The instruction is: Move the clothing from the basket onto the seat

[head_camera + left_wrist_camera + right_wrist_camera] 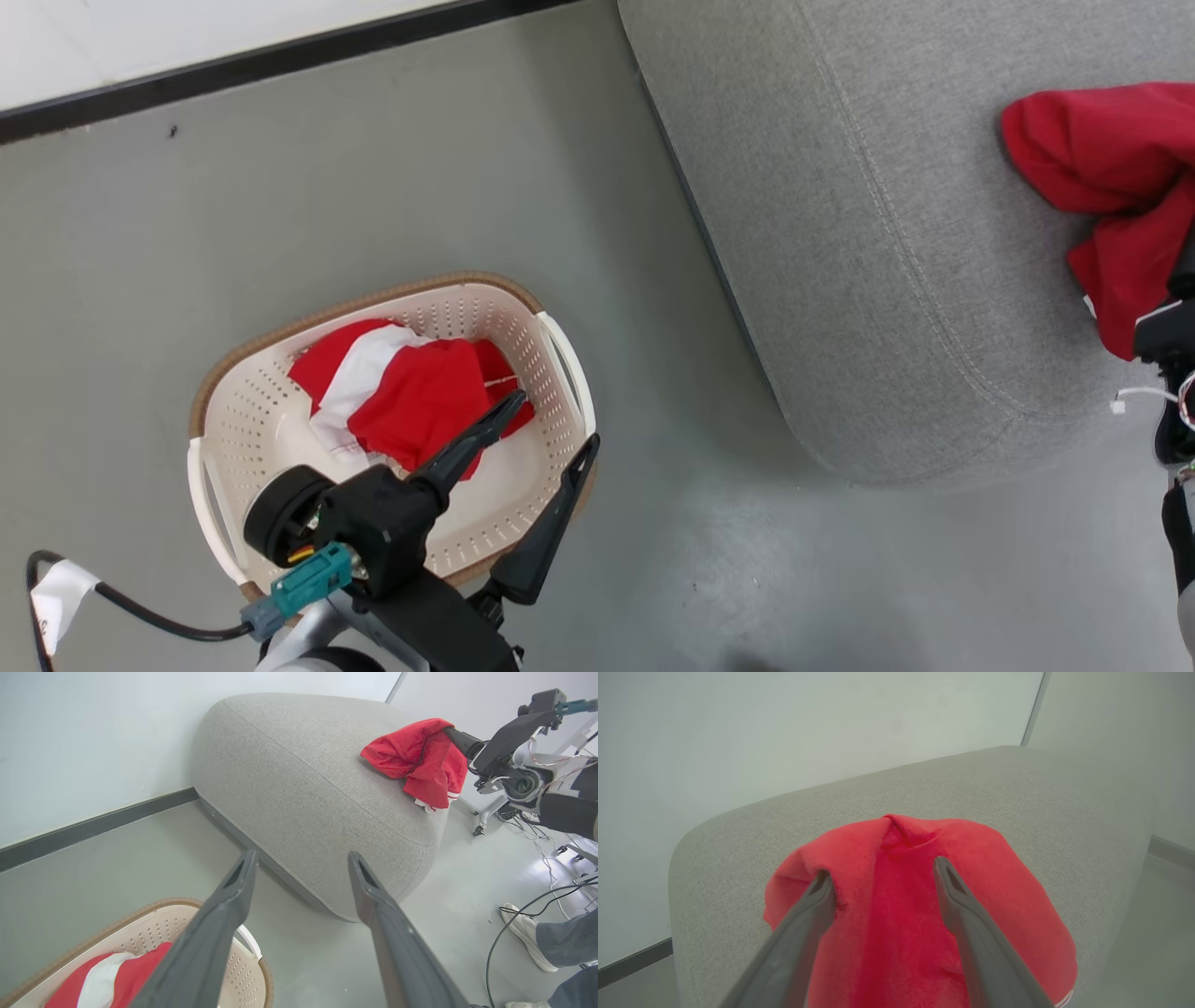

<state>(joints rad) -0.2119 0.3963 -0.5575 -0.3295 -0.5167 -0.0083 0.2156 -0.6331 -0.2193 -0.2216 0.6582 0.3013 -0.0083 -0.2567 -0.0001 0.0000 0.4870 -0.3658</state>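
Drop-off step looking about done. Right tool (882,868) standing with fingers apart over red garment (1102,140), not clamping it. Garment lying on sofa (840,187) at right edge of head frame. Left tool (555,418) hanging wide apart above basket (271,411) at lower left, gripping nothing. Red-and-white clothes (420,401) sitting inside basket. Next move, I reckon: right arm lifting clear without snagging cloth, left tool dipping in, pinching fold.
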